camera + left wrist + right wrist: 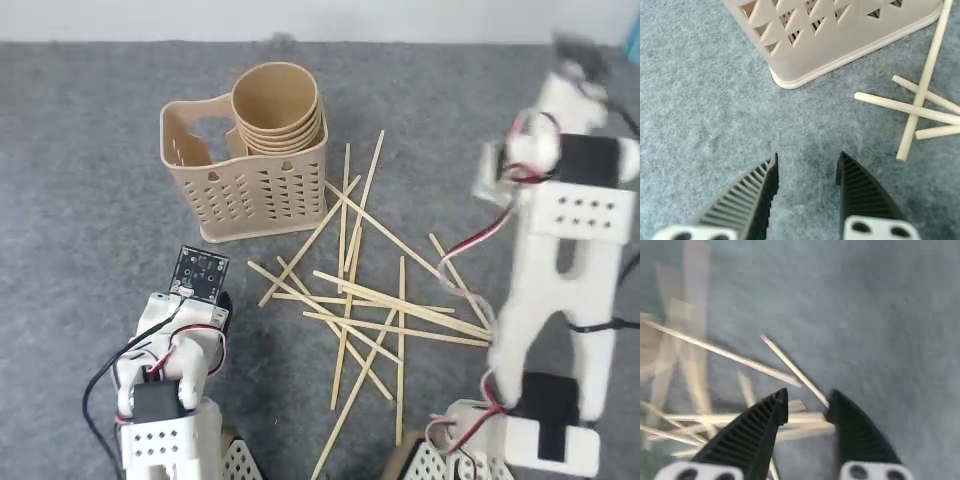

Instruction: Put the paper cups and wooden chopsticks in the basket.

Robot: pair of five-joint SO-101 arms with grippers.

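While the stacked paper cups [277, 105] already stand inside the basket [245, 185], in the compartment on its side nearer the sticks, the high view shows the wooden chopsticks [370, 300] scattered in a crossed heap on the grey bench [90, 130]. The heap begins just beside the basket and spreads away from it toward the arms. None of them is in the basket as far as can be seen. The left arm [170, 370] sits in front of the basket, and the right arm [560, 240] stands beyond the heap, well apart from the basket.

In the left wrist view, the left end effector [807, 162] has its jaws parted and empty, poised over bare bench near a bottom corner of the basket, with a few stick ends off to one side.

In the right wrist view, the right end effector [807, 395] is likewise spread and holds nothing, hovering above the heap with one stick just off its tips.

By my reading the cups are done and every visible chopstick remains to be moved.
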